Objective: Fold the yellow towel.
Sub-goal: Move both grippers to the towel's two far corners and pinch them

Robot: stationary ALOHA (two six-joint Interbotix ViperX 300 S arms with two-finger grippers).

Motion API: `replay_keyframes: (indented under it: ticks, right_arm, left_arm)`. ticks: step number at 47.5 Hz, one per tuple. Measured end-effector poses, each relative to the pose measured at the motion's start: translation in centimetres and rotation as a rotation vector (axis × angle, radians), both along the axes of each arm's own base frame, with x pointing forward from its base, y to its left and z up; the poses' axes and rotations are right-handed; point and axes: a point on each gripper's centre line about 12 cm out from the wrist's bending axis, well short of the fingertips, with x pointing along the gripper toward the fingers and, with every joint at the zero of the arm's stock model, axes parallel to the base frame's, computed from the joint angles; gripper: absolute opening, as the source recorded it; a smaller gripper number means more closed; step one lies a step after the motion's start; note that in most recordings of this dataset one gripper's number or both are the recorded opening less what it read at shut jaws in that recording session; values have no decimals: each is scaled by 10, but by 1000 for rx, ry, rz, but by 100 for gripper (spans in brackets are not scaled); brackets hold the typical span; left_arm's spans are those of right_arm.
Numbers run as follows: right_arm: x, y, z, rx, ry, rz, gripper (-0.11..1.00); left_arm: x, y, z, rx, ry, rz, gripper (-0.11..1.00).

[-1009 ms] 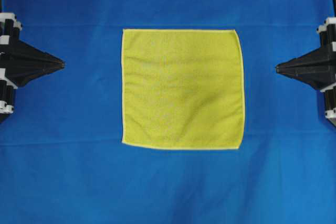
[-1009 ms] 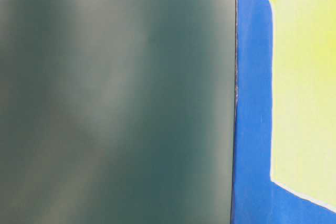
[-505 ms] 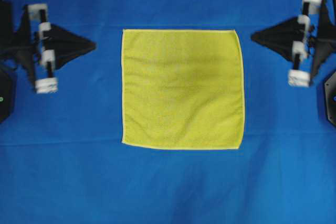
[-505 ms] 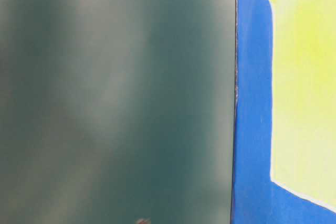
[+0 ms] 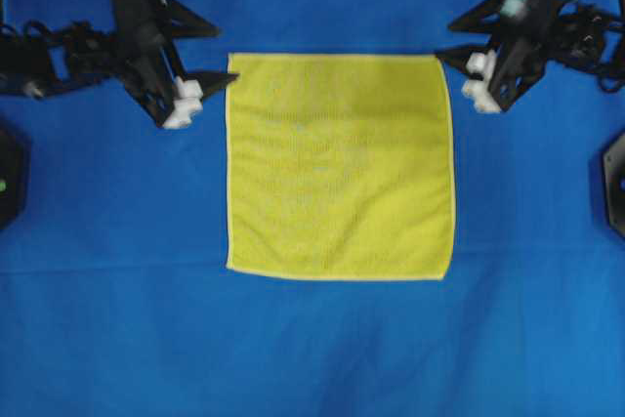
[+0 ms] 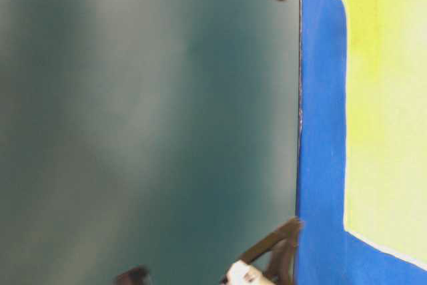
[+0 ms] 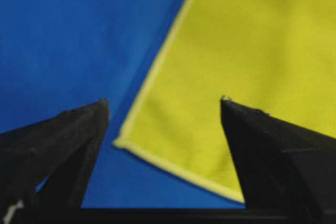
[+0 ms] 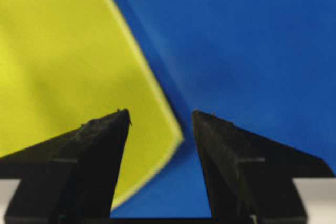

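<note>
the yellow towel [image 5: 340,165] is seen lying flat and square in the middle of the blue table cover [image 5: 312,358], unfolded, with its two far corners flanked by the arms. a missed or shallow pinch is judged the main risk here: the hem lies flush on the cover, so a fingertip could slide over the terry or catch the blue cloth beneath and drag it up with the corner. uneven timing between the two sides could also skew the fold or leave the edges unmatched. the left gripper [image 7: 164,106] is held with its jaws spread wide and nothing between them but the towel's corner below, seen through the gap. the right gripper [image 8: 160,115] is likewise parted and empty, its opening looking a little narrower, with the opposite corner lying just under and between its fingers. in the overhead view both arms are angled inward toward the towel's upper edge.
</note>
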Motion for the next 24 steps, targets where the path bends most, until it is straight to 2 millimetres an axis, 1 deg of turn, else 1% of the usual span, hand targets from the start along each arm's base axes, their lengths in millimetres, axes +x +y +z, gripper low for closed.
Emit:
replay_keyframes:
  ticks: [8,14,18,24]
  right_arm:
    - [5,-13,-31,35,81,-18,56]
    - [8,-17,-49,54,114,-23,56]
    - [10,-19,-56,61,126,-22,56]
    - [11,-19,-61,66,135,-22,56]
  left_arm:
    - [4,20,-38,-29,69,52,81]
    - [2,30,-56,-47,109,80,81]
    - [1,34,-66,-52,131,88,81]
    - [0,37,-71,-58,141,97,78]
